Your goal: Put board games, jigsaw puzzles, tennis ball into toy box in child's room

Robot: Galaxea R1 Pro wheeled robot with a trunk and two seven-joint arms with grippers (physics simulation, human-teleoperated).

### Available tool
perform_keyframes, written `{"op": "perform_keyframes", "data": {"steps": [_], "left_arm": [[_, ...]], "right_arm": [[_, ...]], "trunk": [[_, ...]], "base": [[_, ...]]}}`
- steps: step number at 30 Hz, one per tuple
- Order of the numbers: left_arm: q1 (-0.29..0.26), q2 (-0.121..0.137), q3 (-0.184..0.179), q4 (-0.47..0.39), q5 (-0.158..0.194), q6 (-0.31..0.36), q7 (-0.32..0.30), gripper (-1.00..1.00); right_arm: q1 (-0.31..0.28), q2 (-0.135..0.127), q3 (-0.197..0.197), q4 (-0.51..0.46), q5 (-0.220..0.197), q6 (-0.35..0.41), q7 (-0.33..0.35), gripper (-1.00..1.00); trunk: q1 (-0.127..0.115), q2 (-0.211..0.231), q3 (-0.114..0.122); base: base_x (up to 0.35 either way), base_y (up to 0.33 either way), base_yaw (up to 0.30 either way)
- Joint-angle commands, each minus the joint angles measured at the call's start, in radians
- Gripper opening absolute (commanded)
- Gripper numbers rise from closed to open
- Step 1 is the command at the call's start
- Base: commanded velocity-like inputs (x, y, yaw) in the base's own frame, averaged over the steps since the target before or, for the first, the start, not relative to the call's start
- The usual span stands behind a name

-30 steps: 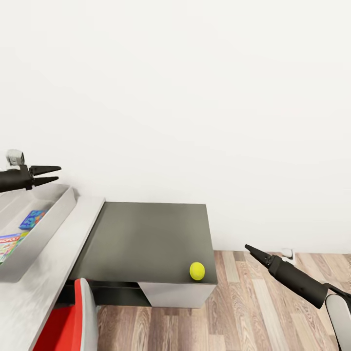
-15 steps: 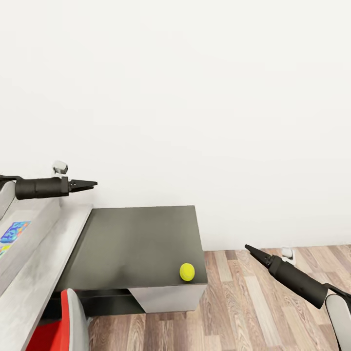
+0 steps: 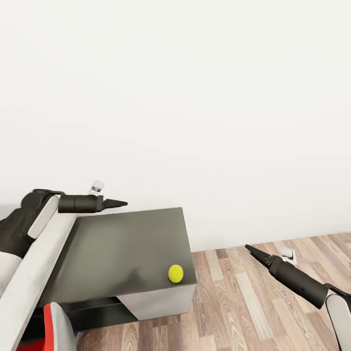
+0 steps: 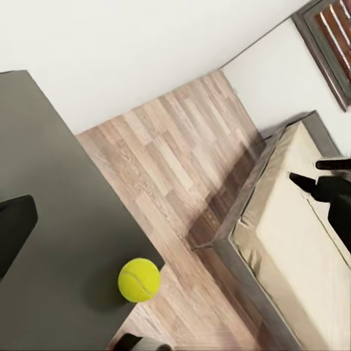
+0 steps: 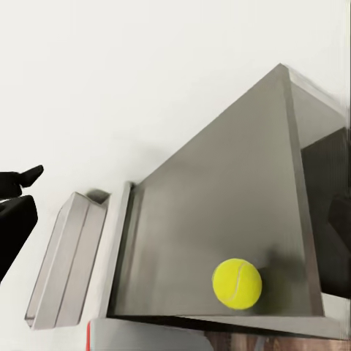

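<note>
The tennis ball (image 3: 176, 273) (image 4: 139, 279) (image 5: 237, 283) rests near the front right corner of the table's dark grey corner section (image 3: 122, 248). My left gripper (image 3: 119, 203) hovers open and empty over that section's back left edge, well behind the ball. Open and empty too, my right gripper (image 3: 251, 249) hangs over the floor to the right of the table. The toy box (image 5: 69, 256) stands on the pale top left of the dark section. The bed (image 4: 307, 248) shows bare mattress. The board games and jigsaw puzzles are out of view.
A white wall runs close behind the table. Wood plank floor (image 3: 253, 302) lies open between table and bed. A red chair (image 3: 51, 324) stands at the table's front left. The pale grey table top (image 3: 29, 273) stretches left. A grey-framed window (image 4: 333, 36) is above the bed.
The head view has turned right, so the toy box has nearly left it. My left arm swung right from over the toy box to the dark section's back edge. The ball stays put.
</note>
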Motion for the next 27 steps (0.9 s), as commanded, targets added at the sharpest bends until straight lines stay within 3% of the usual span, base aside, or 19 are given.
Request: {"op": "perform_keyframes", "data": {"steps": [1, 7, 13, 22, 27], "left_arm": [[0.007, -0.008, -0.002, 0.000, 0.000, 0.003, 0.015, 1.00], [0.063, -0.053, -0.005, 0.000, -0.005, 0.001, 0.132, 1.00], [0.152, -0.100, -0.004, -0.001, -0.006, -0.019, 0.283, 1.00], [0.256, -0.109, 0.007, -0.001, -0.002, -0.040, 0.337, 1.00], [0.314, -0.109, 0.048, -0.002, 0.002, -0.044, 0.342, 1.00]], "right_arm": [[-0.001, 0.000, -0.001, 0.000, 0.001, 0.005, 0.004, 1.00], [-0.001, 0.000, -0.001, 0.001, 0.001, 0.004, 0.004, 1.00], [-0.001, 0.001, -0.001, 0.001, 0.002, 0.004, 0.003, 1.00], [-0.001, 0.001, -0.001, 0.001, 0.002, 0.004, 0.001, 1.00], [-0.001, 0.001, 0.000, 0.001, 0.002, 0.003, 0.000, 1.00]], "trunk": [[0.001, -0.002, 0.000], [0.001, -0.002, 0.008], [0.001, -0.002, 0.016], [0.001, -0.002, 0.028], [0.001, -0.002, 0.034]], "base": [[0.000, 0.000, -0.197], [0.000, 0.000, -0.197], [0.000, 0.000, -0.197], [0.000, 0.000, -0.198], [0.000, 0.000, -0.173]]}}
